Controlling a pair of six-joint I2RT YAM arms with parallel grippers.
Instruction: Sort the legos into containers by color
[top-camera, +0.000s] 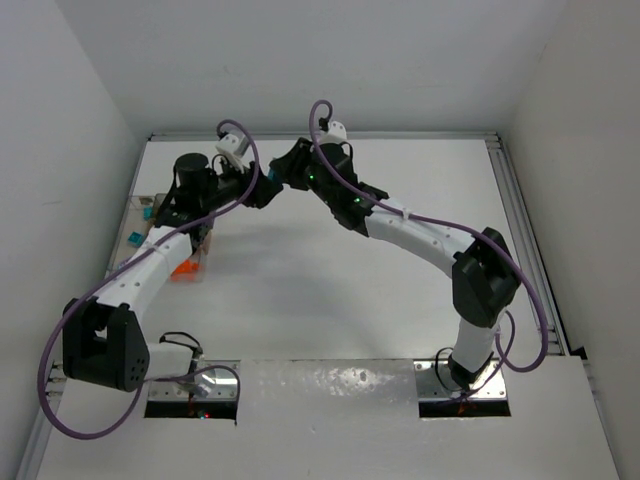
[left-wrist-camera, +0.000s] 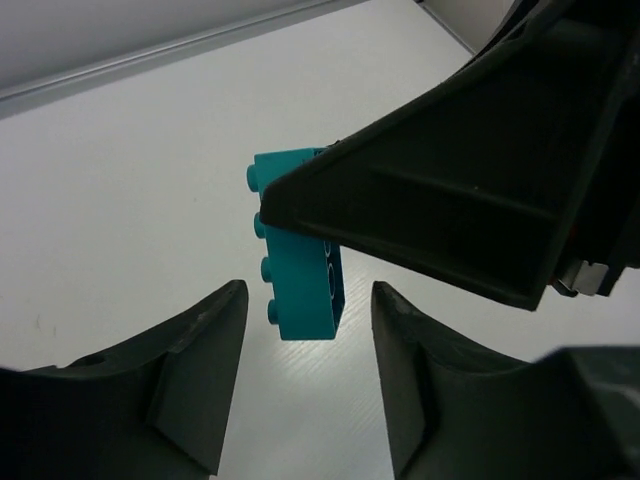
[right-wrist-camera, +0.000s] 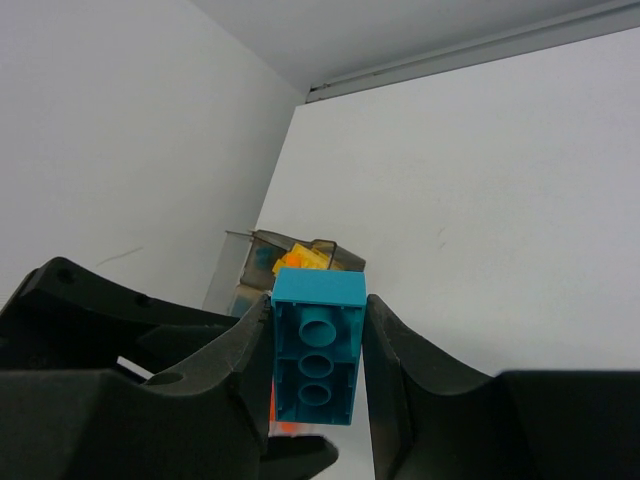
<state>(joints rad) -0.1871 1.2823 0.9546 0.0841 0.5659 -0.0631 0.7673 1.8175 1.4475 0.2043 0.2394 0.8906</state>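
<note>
My right gripper (right-wrist-camera: 318, 325) is shut on a teal brick (right-wrist-camera: 316, 370), holding it by its long sides with the hollow underside facing the camera, above the table at back left (top-camera: 269, 175). My left gripper (left-wrist-camera: 308, 335) is open, its fingertips on either side of the free end of the same teal brick (left-wrist-camera: 300, 270), not touching it. The right gripper's finger (left-wrist-camera: 460, 190) covers the brick's upper part in the left wrist view. The two grippers meet tip to tip in the top view, left gripper (top-camera: 258, 190). The clear containers (right-wrist-camera: 340, 256) hold yellow bricks (right-wrist-camera: 303, 258).
The container tray (top-camera: 150, 212) sits at the table's left edge, partly under the left arm, with teal pieces (top-camera: 133, 238) and orange bricks (top-camera: 184, 268) in it. White walls enclose the table, with a metal rail (top-camera: 520, 210) along the right side.
</note>
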